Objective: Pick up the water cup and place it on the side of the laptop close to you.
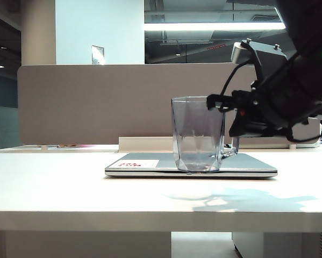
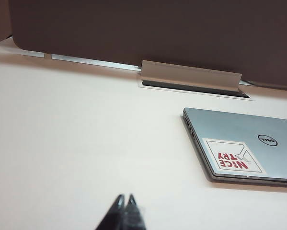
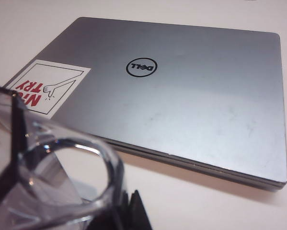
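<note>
Right claw (image 1: 231, 110): comes in from the right of the exterior view, fingers clamped on the handle side of the transparent smoky-grey faceted plastic water cup (image 1: 198, 134). Cup upright, in front of the thin silver-grey closed laptop (image 1: 247, 165) as the exterior view shows it; whether its base touches the white table (image 1: 69, 188) I cannot tell. Right wrist view: cup rim (image 3: 62, 158) close to the camera, dark fingertips (image 3: 133, 211) just beside it, the laptop lid beyond with its round logo (image 3: 141, 68) and a white sticker with red print (image 3: 45, 88).

Left claw (image 2: 125, 203): tips pressed together, nothing between them, above bare table well apart from the laptop (image 2: 244, 143). A grey partition panel (image 1: 96, 102) stands behind the table.
</note>
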You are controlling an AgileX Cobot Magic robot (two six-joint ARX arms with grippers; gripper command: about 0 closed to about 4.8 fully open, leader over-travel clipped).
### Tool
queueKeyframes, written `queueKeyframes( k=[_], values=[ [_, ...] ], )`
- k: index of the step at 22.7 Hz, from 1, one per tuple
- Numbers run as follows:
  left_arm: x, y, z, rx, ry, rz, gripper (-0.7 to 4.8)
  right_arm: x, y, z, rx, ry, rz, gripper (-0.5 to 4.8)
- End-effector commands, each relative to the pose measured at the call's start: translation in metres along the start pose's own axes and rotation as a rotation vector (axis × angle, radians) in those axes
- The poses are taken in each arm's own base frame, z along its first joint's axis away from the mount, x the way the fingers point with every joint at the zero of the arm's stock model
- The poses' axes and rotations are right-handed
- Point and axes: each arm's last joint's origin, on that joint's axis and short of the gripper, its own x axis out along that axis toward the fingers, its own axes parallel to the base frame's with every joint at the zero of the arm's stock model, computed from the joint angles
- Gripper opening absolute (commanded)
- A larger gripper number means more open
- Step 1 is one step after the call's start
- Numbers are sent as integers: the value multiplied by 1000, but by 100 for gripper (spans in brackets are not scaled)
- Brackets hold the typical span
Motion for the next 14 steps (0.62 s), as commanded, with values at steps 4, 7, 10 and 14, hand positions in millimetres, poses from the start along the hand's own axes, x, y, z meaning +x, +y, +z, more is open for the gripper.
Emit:
queueKeyframes(
  k=[4, 7, 10, 14],
  values=[
    [0, 0, 1, 9, -10, -6, -4, 10, 1, -8, 14, -32, 3, -4],
    [0, 0, 1, 9, -10, -6, -4, 16, 2, -12, 19, -49, 10, -4],
    [0, 0, 1, 9, -10, -6, -4, 19, 2, -14, 23, -59, 9, -4],
    [0, 0, 1, 9, -10, -6, -4, 22, -1, -17, 18, -54, -2, -4]
  ],
)
